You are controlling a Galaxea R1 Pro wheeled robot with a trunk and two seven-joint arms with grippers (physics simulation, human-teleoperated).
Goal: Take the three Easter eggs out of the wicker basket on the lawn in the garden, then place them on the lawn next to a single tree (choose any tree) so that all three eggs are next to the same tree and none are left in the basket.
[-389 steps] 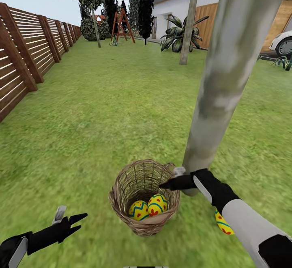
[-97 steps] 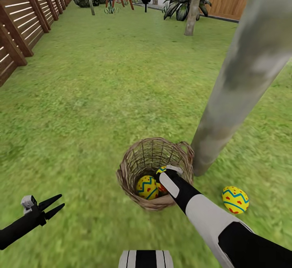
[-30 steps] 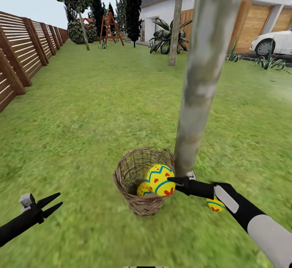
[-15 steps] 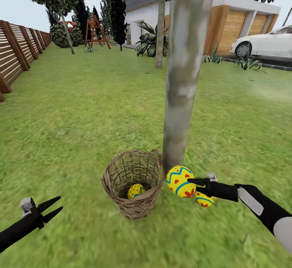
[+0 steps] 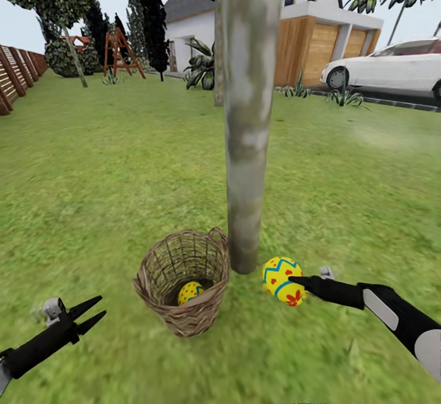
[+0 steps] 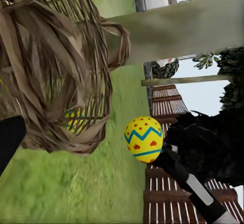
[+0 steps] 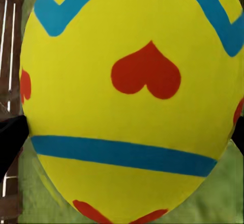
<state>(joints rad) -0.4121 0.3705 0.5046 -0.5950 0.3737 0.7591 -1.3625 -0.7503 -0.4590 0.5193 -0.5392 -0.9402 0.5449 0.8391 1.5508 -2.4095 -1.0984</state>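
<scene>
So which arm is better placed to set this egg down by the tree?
The right gripper: it already holds an Easter egg just above the lawn beside the tree. The left gripper hangs open to the left of the wicker basket.

A sunny garden of bright green grass (image 5: 122, 165). A brown slatted wooden fence (image 5: 15, 70) runs along one edge. Beyond stand dark leafy trees (image 5: 153, 18), a red ladder (image 5: 120, 52), a white house (image 5: 184, 24) with wooden garage doors (image 5: 318, 52), and a parked white car (image 5: 392, 67).
</scene>
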